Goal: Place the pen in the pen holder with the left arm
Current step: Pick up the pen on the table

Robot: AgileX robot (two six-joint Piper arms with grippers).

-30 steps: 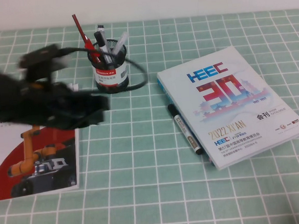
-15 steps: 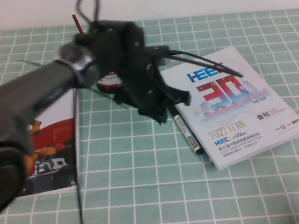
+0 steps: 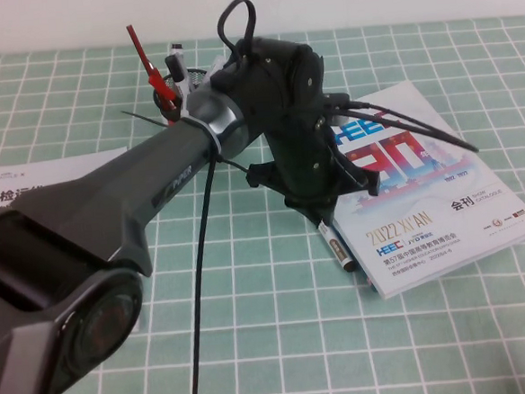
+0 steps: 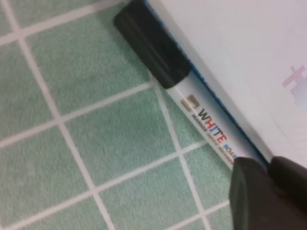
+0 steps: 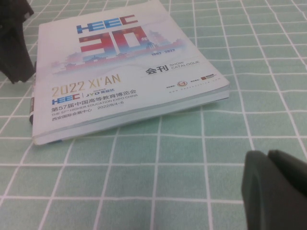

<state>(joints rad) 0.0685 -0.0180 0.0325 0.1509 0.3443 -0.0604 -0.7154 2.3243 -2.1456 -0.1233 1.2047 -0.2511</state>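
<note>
L gripper [image 3: 318, 213] mid-frame, low over pen [image 3: 336, 247], fingertips close together, nothing gripped. Pen flat on surface [image 3: 255, 342] along catalogue [image 3: 442, 193] edge, centre-right. Pen holder [image 3: 202, 75] upper centre, mostly hidden by arm. R gripper [image 5: 276, 189] near catalogue, looks closed.

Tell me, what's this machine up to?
The left arm has reached over the table, its end effector right above the pen, which lies flat against the catalogue, not yet gripped. The pen holder sits behind the arm. The right end effector waits near the catalogue.
</note>
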